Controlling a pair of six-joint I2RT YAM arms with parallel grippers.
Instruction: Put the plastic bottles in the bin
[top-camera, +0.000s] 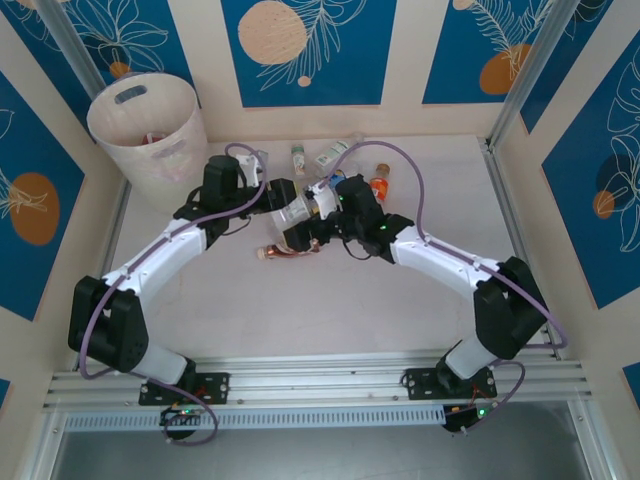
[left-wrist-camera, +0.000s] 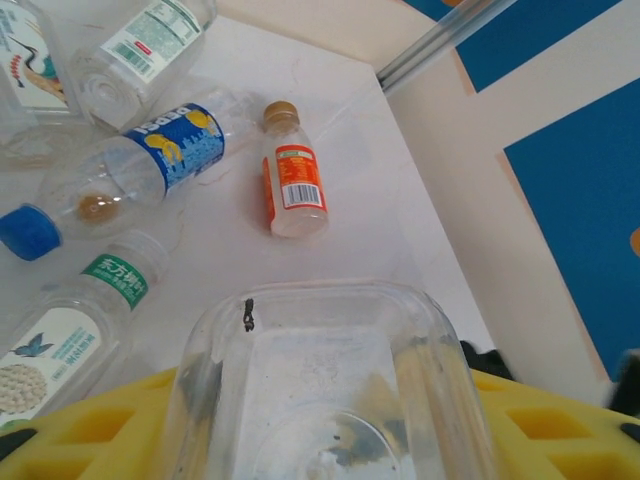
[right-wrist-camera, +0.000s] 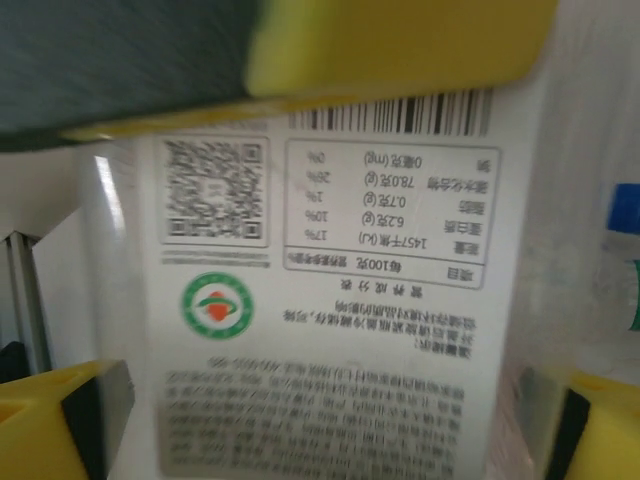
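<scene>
Both grippers meet over the middle of the table at one clear plastic bottle with a white printed label. My left gripper is shut on it; in the left wrist view its squarish clear base sits between the yellow fingers. My right gripper stands open, its yellow pads wide on either side of the label. The bin, a tall whitish basket, stands at the far left with something inside. More bottles lie beyond: an orange-labelled one, a blue-labelled one and a green-labelled one.
Loose bottles lie near the back wall and a brownish one lies just in front of the grippers. An aluminium rail runs along the table's right edge. The near half of the table is bare white surface.
</scene>
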